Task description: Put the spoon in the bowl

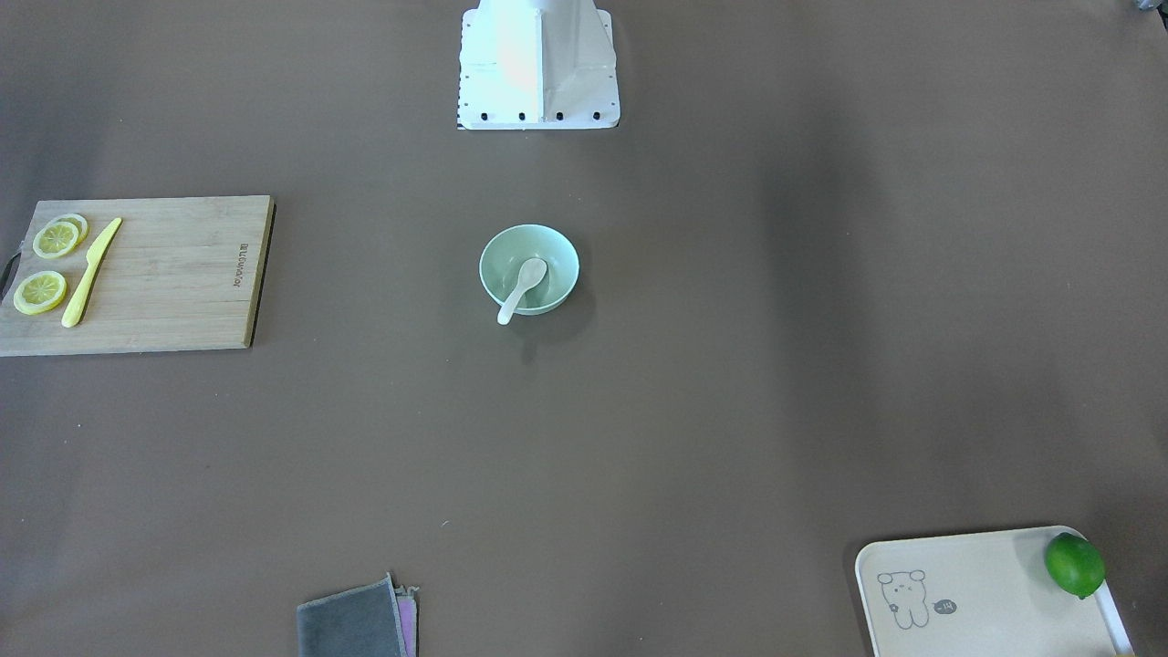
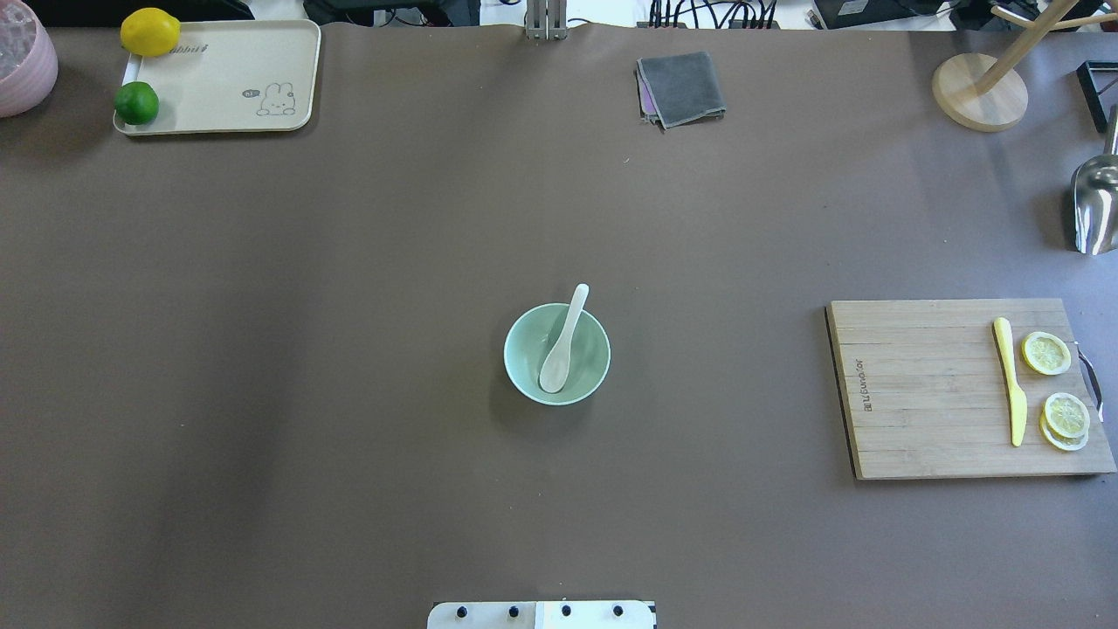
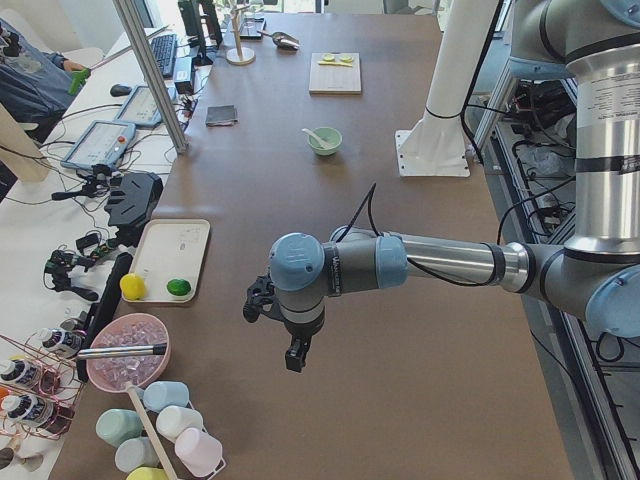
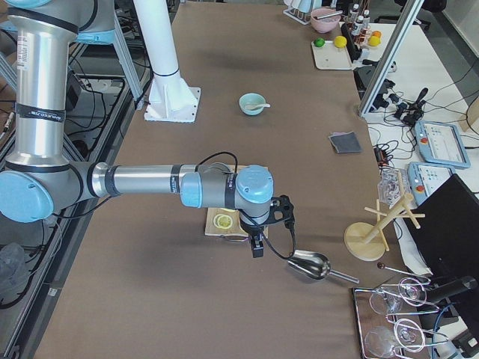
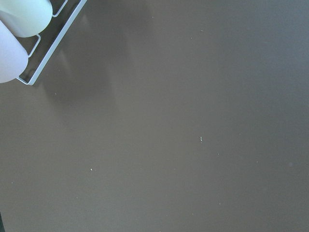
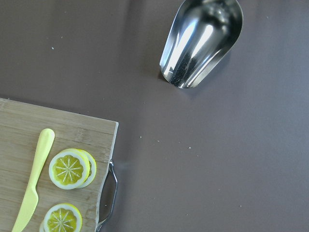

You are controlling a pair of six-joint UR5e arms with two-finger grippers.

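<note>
The white spoon [image 2: 563, 345] lies in the mint-green bowl [image 2: 594, 358] at the table's middle, its scoop inside and its handle over the far rim. Both also show in the front view, spoon [image 1: 523, 286] in bowl [image 1: 558, 263]. My left gripper [image 3: 297, 355] hangs over the table far from the bowl, near the robot's left end; I cannot tell if it is open or shut. My right gripper [image 4: 257, 247] hangs over the cutting board's end at the far right; I cannot tell its state either. Neither gripper shows in the overhead or front view.
A wooden cutting board [image 2: 926, 393] with a yellow knife [image 2: 1010, 380] and lemon slices [image 2: 1046, 353] lies on the right. A tray [image 2: 227, 79] holds a lime [image 2: 137, 103] and a lemon [image 2: 150, 31]. A grey cloth [image 2: 681, 89], a metal scoop [image 2: 1095, 203] and a wooden stand [image 2: 978, 92] sit along the far edge.
</note>
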